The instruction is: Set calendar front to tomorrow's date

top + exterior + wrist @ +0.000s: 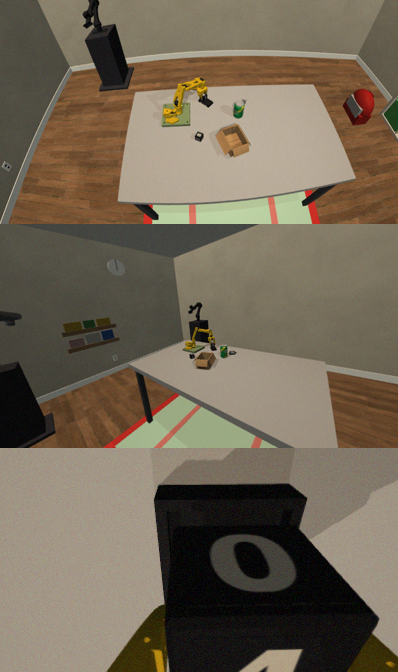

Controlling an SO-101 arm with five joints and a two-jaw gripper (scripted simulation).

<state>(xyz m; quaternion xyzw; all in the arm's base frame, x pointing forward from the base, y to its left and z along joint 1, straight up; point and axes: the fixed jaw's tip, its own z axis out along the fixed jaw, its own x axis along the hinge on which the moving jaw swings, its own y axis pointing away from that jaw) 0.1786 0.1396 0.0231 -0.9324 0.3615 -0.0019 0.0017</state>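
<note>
We saw the gripper (203,99) clamped on a black cube (260,598), which filled the wrist view. The cube's upper face showed a pale 0, and the face nearest the camera carried the top of what looked like a 4. Just beyond the held cube lay the black tray (230,500), low on the table (279,152); in the wrist view the cube overlapped the tray's near part, and we could not tell whether it touched the tray or hung just above it. From the top view the tray (208,102) showed as a dark shape directly under the gripper.

Back from the gripper, toward the arm's base, sat the green plate (186,121). Farther out on the table, well apart from the gripper, the second cube (199,136) rested on the tabletop, outside the tray, a pale digit on top that we could not read. A green can (239,109) stood to one side of the gripper, and an open box (233,140) lay beyond the second cube, near it but not touching.
</note>
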